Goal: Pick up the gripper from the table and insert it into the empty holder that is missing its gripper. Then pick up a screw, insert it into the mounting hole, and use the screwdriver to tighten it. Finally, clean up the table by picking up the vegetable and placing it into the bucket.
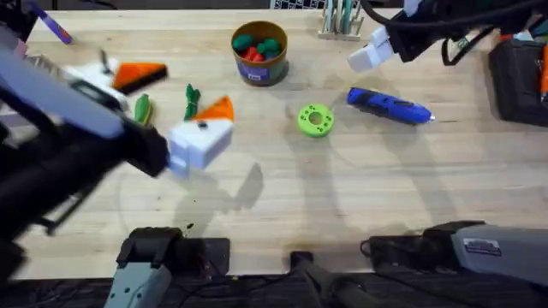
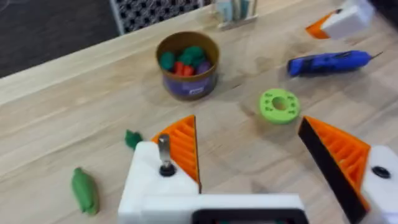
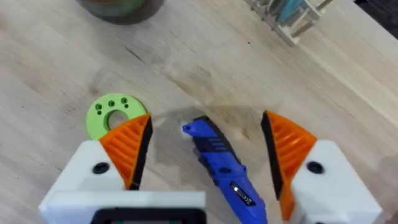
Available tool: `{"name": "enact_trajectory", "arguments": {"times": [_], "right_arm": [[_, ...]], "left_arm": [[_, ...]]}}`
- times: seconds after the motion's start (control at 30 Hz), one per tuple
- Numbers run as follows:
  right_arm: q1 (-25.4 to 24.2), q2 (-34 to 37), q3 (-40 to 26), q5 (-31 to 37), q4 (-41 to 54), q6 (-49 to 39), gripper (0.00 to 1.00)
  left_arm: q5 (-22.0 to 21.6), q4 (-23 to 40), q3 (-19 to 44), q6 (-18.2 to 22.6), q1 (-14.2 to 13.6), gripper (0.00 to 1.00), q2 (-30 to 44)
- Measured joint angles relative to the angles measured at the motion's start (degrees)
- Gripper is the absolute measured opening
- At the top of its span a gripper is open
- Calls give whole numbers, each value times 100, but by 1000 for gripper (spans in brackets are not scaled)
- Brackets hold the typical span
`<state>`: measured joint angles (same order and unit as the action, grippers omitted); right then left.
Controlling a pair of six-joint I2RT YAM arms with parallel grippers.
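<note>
My left gripper [image 1: 184, 90] [image 2: 247, 124] hangs open over the table's left half. Each of its white blocks carries an orange ribbed finger. On the holder [image 2: 155, 186] a metal screw [image 2: 165, 155] stands up from the top hole, beside the orange gripper piece [image 2: 181, 146]. A green vegetable [image 1: 142, 109] [image 2: 85, 190] lies on the wood beside it, and a smaller green piece [image 1: 192, 98] lies close by. The bucket [image 1: 259, 51] [image 2: 186, 65] holds several coloured pieces. My right gripper [image 1: 372, 53] [image 3: 207, 118] hovers open above the blue screwdriver [image 1: 390, 104] [image 3: 221, 162].
A flat green disc with holes [image 1: 314, 120] [image 3: 112, 115] lies between bucket and screwdriver. A purple marker [image 1: 53, 26] is at the far left back, a small rack [image 1: 341, 21] at the back, and a black case [image 1: 518, 77] at the right edge.
</note>
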<state>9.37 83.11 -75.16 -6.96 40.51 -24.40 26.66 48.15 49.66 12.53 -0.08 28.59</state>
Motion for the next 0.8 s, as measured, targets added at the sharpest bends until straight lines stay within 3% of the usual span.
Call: {"name": "enact_trajectory", "arguments": {"times": [0.2, 0.43, 0.63, 0.8], "right_arm": [[0, -2, 0, 0, 0, 0, 990], [0, 0, 0, 0, 0, 0, 992], [0, 0, 0, 0, 0, 0, 991], [0, 0, 0, 0, 0, 1, 991]], "left_arm": [[-619, 808, 1149, 86, 0, 985, 921], [-781, 829, 1331, 5, 0, 985, 1125], [-2043, 1084, 1343, -724, 0, 986, 1301], [-2473, 1383, 1372, -1098, 0, 986, 2004]]}}
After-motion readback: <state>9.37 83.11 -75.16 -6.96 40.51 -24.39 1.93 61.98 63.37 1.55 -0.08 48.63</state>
